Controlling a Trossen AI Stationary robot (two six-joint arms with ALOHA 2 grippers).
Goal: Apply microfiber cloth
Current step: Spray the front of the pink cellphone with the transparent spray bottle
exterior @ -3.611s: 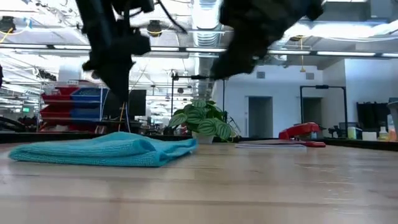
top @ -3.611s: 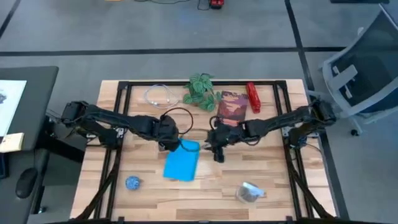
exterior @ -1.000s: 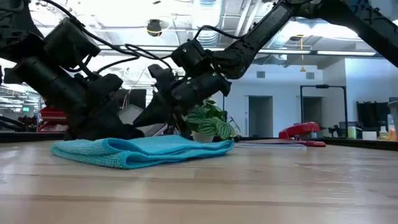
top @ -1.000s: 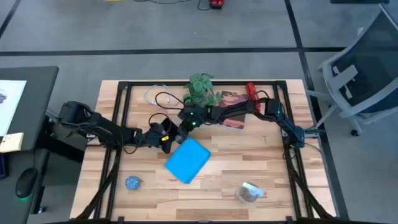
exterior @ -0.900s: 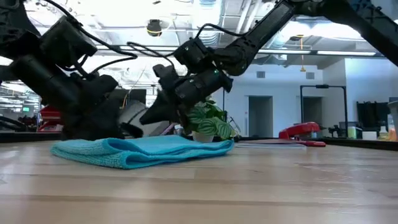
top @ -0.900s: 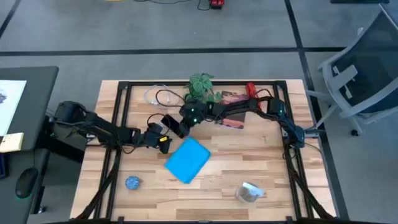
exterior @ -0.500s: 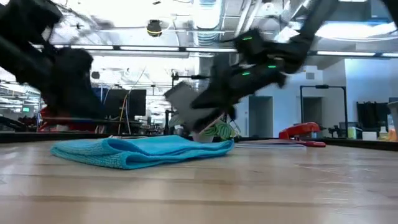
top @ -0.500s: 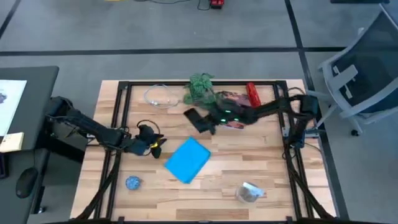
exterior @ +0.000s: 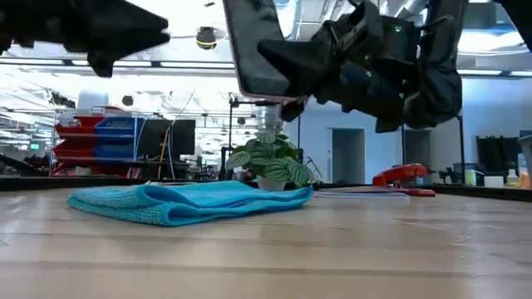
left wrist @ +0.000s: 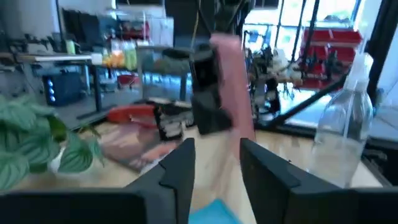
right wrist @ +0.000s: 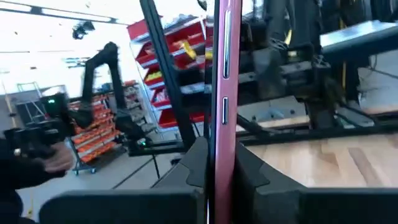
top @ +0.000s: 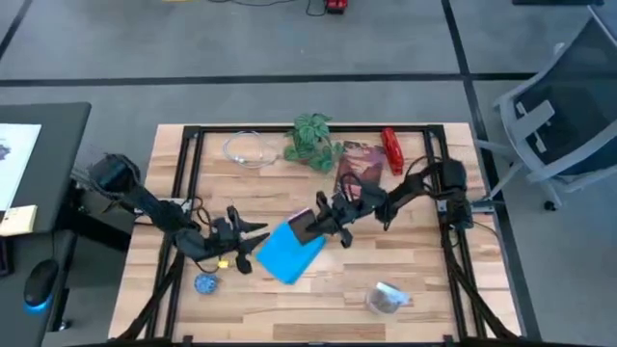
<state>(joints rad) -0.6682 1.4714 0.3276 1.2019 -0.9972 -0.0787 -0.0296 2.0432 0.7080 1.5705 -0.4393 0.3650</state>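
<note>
So the right gripper (top: pixel 310 226) has its fingers pinched on the black phone (top: pixel 301 225), gripping it edge-on with the pinkish side rail showing between them in the right wrist view (right wrist: pixel 222 81). From above, the phone hangs over the 1 o'clock corner of the microfiber cloth (top: pixel 289 253), lifted well clear of it in the low view. The left gripper (top: pixel 253 234) sits just off the cloth's 9 o'clock side with fingers spread apart, nothing in them. The cloth lies flat-ish mid tabletop (top: pixel 415 289). A small blue ball (top: pixel 204 282) sits at 8 o'clock from the cloth, a leafy plant (top: pixel 312 142) at 12, a red stapler (top: pixel 392 150) at 2.
</note>
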